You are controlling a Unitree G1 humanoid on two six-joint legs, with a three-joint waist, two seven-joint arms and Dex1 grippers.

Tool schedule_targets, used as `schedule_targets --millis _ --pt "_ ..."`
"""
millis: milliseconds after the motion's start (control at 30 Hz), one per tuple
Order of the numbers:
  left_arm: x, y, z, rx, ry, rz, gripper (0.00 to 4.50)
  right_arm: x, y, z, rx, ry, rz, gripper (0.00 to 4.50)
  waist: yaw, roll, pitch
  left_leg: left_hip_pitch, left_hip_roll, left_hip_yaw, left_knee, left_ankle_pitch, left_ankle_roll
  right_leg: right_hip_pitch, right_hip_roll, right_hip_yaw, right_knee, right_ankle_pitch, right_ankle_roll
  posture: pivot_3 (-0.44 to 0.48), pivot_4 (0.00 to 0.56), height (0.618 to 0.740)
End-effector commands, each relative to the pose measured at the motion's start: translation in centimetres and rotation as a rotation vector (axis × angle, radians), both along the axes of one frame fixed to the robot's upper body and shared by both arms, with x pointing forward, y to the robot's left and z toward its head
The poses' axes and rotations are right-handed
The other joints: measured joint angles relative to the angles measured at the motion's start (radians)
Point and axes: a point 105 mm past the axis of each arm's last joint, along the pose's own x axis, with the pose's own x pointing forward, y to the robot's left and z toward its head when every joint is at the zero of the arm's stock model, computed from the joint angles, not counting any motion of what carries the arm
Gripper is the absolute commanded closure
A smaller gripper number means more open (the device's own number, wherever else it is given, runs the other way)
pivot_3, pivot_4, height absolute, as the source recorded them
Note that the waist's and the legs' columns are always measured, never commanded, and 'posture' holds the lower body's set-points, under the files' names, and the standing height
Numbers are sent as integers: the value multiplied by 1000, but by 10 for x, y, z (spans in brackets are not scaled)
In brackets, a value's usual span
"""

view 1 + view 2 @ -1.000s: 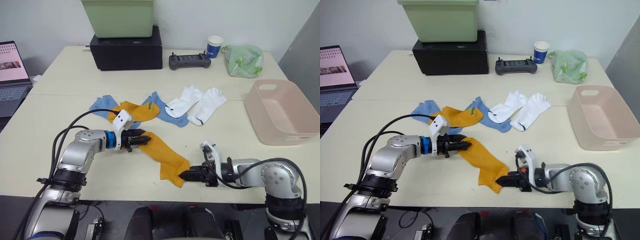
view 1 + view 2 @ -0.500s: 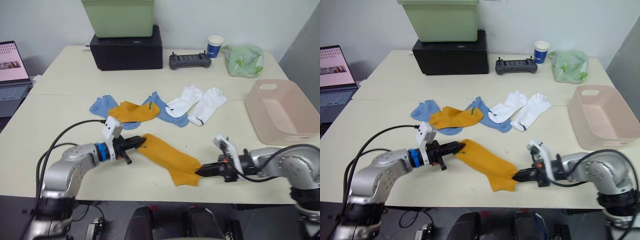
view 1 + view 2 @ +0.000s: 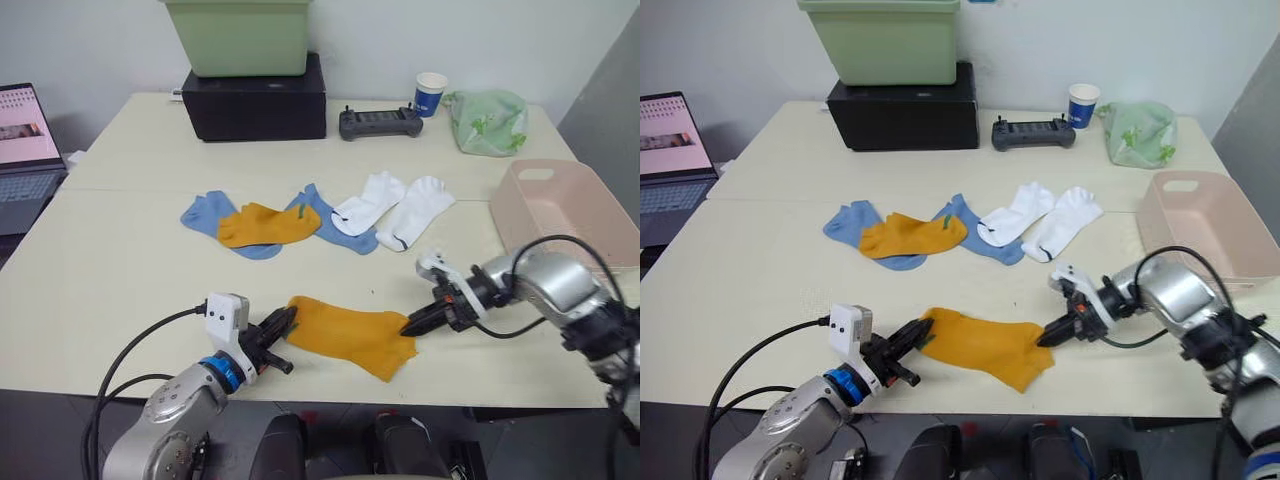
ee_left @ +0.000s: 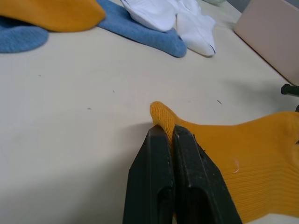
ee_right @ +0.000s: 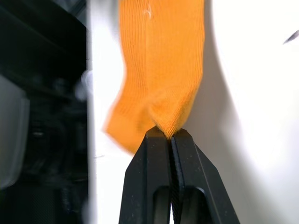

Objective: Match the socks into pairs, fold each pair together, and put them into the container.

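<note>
Left gripper (image 3: 281,326) pinches toe, right gripper (image 3: 413,325) pinches cuff end of mustard sock (image 3: 350,333) — stretched flat on desk (image 3: 120,260) near front edge. Soft, limp knit, probably light; hold edges — cuff and toe.

No lettering, label, brand, number or sign can be read anywhere; the laptop (image 3: 25,130) at the table's (image 3: 120,260) left edge shows a lit page with pink blocks, its print too small to read; the blue paper cup (image 3: 430,93) near the far edge bears no legible mark.
</note>
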Motion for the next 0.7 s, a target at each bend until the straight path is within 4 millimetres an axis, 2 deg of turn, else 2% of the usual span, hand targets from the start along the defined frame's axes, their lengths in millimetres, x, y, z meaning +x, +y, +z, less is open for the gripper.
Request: schedule_targets --millis 33,167,200,233,267,333,400,467,600,700 --pt "6 1 7 6 -68 45 4500 15 -4 4 -24 -70 29 4485 0 0 0 0 0 0 0 0 0 0 0 0 0 0 0 0 150 740" --pt "5 -1 4 -16 -65 69 4500 28 -9 8 -32 -118 9 4485 1 0 0 0 0 0 0 0 0 0 0 0 0 0 0 0 150 740" --pt "6 0 3 -16 -66 75 4500 30 -11 10 -25 -135 2 4048 1 0 0 0 0 0 0 0 0 0 -1 0 0 0 0 0 150 740" --pt "7 1 2 -15 -67 82 4500 33 -11 14 -12 -160 -16 3915 1 0 0 0 0 0 0 0 0 0 0 0 0 0 0 0 150 740" --pt "8 2 2 -18 -66 85 4071 35 -12 18 6 -183 -29 3634 1 0 0 0 0 0 0 0 0 0 -1 0 0 0 0 0 150 740" --pt "9 6 4 -8 -71 91 3581 37 -14 30 51 -240 -43 2998 1 0 0 0 0 0 0 0 0 0 0 0 1 0 0 0 150 740" --pt "10 17 5 12 -67 85 2900 31 -19 42 90 -269 -62 2303 1 0 0 0 0 0 0 0 0 0 0 0 1 0 0 0 150 740" --pt "10 26 7 16 -54 51 2281 21 -24 47 103 -264 -87 2297 2 0 0 -1 0 -1 0 0 0 0 0 -1 0 0 0 0 150 740" --pt "15 37 10 61 -19 -88 2281 -9 -35 30 81 -203 -171 2297 6 0 0 -1 1 -1 0 0 0 0 0 -2 0 0 0 0 150 740" --pt "26 38 7 105 21 -160 2281 -16 -37 17 68 -206 -272 2297 4 0 0 -1 0 -1 0 0 0 0 0 -2 0 0 0 0 150 740"
